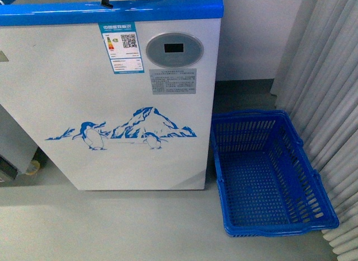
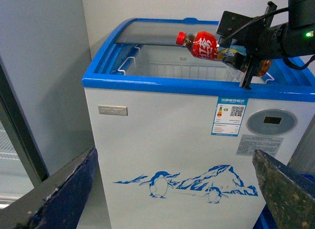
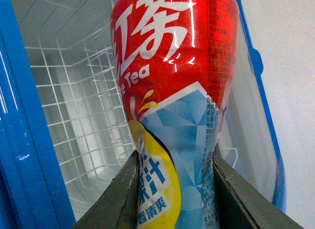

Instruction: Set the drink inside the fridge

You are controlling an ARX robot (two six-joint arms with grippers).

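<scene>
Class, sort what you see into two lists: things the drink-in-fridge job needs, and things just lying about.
Needed:
- drink, lying sideways over the open fridge
- fridge
- right tool, clamped on the drink

Lying about:
- blue basket on the floor beside the fridge
- curtain
- left tool, open and unused

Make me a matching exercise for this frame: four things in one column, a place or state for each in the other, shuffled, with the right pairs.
Things:
1. drink
2. fridge
3. blue basket
4. left gripper

Places or states:
A. on the floor beside the fridge, nothing in it
B. open, nothing between its fingers
C. held on its side over the open top, in the right gripper
D. lid slid back, white wire basket showing inside

Pairs: 1-C, 2-D, 3-A, 4-B
</scene>
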